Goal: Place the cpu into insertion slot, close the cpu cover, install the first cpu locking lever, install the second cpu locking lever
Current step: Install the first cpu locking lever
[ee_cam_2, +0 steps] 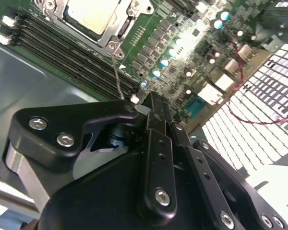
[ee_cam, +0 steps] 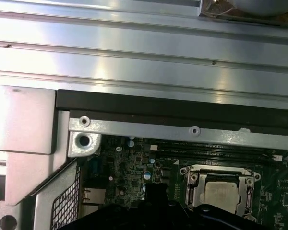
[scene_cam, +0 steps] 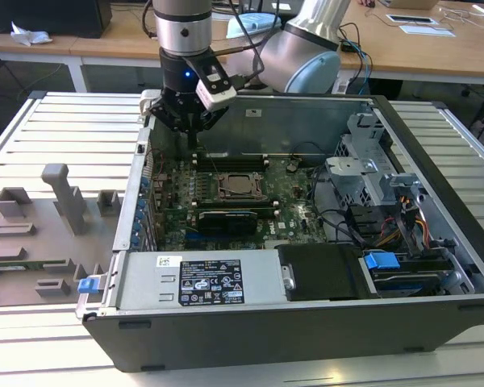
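The cpu (ee_cam_2: pixel 93 14) lies in the insertion slot (scene_cam: pixel 238 186), its silver top showing through the window of the cpu cover (ee_cam_2: pixel 116 29), which lies flat over it. In the first wrist view the cpu (ee_cam: pixel 220 192) sits inside the cover frame (ee_cam: pixel 216 171). A thin wire locking lever (ee_cam_2: pixel 117 76) rises from the socket corner up to my fingertips. My gripper (scene_cam: pixel 194 142) hangs over the board's back corner, at the exterior view's left of the socket, and looks shut on the lever's end. Its black tip (ee_cam_2: pixel 151 101) also appears in the first wrist view (ee_cam: pixel 156 188).
The open computer case (scene_cam: pixel 250 322) lies on a slatted table. Black memory slots (ee_cam_2: pixel 72 60) run beside the socket, and a long black card (scene_cam: pixel 224 219) lies in front of it. Cables and drive bays (scene_cam: pixel 387 210) crowd the exterior view's right. Grey fixtures (scene_cam: pixel 60 201) stand outside the case.
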### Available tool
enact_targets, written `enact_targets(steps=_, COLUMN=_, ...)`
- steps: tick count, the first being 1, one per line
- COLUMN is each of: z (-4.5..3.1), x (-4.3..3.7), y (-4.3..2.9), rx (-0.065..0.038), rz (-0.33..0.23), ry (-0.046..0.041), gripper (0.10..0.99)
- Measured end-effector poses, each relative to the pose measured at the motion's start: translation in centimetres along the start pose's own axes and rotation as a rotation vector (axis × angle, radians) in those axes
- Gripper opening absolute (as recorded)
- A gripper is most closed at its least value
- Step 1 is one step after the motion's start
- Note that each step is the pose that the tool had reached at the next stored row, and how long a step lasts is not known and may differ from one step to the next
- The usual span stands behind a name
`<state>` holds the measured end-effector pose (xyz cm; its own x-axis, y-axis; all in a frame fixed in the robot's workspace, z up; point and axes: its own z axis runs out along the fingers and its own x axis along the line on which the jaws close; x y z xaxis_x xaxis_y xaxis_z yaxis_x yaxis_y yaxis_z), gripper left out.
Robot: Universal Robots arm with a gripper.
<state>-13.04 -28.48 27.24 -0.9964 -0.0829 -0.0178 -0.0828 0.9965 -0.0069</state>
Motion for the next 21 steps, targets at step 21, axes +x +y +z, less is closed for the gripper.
enact_targets(steps=21, z=1.40, x=-4.40, y=0.15, rx=-0.001, rz=0.000, ry=0.0075, gripper=0.106)
